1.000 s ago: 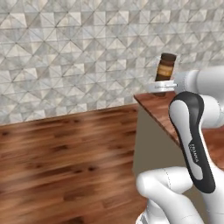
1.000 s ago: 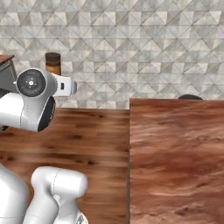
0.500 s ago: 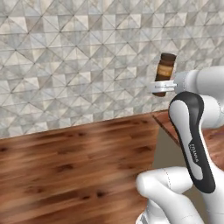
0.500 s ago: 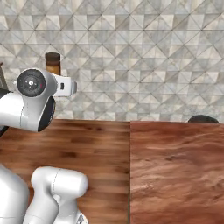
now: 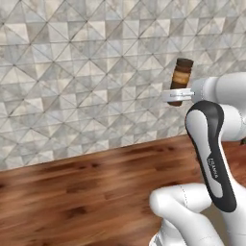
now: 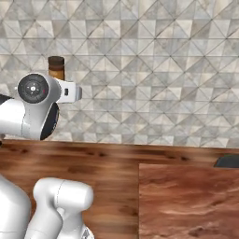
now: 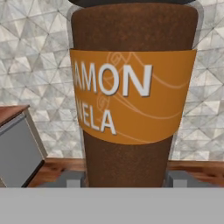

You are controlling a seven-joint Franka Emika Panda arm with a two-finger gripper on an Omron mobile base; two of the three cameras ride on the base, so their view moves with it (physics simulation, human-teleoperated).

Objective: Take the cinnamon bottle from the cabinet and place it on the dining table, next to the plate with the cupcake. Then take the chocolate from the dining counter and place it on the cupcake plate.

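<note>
The cinnamon bottle (image 5: 182, 77), dark brown with a dark cap and a tan band, is held upright in the air in front of the tiled wall. My gripper (image 5: 178, 96) is shut on its lower part. In the right base view the bottle's cap and neck (image 6: 56, 68) stick up behind my wrist. The hand view looks straight at the bottle (image 7: 131, 96) with its orange label, and a grey fingertip (image 7: 72, 179) stands on each side of its base. The dining table (image 6: 186, 200), reddish-brown wood grain, lies at the lower right. The cabinet, plate, cupcake and chocolate are out of view.
A grey-white tiled wall (image 5: 86, 77) runs across the back above a brown plank floor (image 5: 86, 192). A black shape (image 6: 227, 161) sits at the table's far right edge. A grey unit with a reddish top (image 7: 15, 148) shows at the left of the hand view.
The whole picture has shifted, so the camera has moved with the base. The table has slid right behind the arm in the left base view. The bottle stays gripped the same way.
</note>
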